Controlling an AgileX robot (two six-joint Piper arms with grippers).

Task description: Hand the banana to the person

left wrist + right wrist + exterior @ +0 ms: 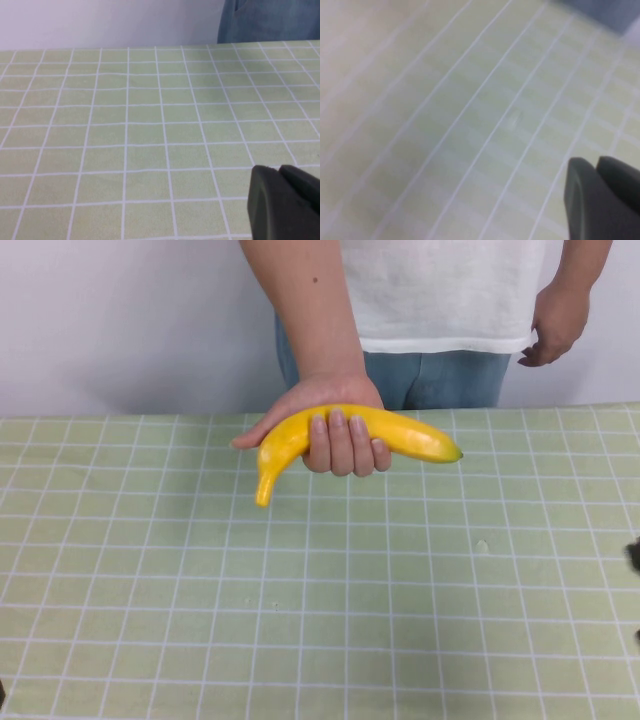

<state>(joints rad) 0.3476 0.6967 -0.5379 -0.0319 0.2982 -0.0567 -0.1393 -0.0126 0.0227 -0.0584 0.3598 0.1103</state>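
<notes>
I see the banana [350, 435] in the person's [440, 300] hand [325, 420], above the table's [320, 620] far edge. Left gripper [285, 205] is still and right gripper [602, 200] is higher up, moving; finger state indeterminate, possibly closed.

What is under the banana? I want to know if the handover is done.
The person's hand is under the banana, fingers curled over its front. The palm is covered. The left gripper and right gripper hang apart over the table.
</notes>
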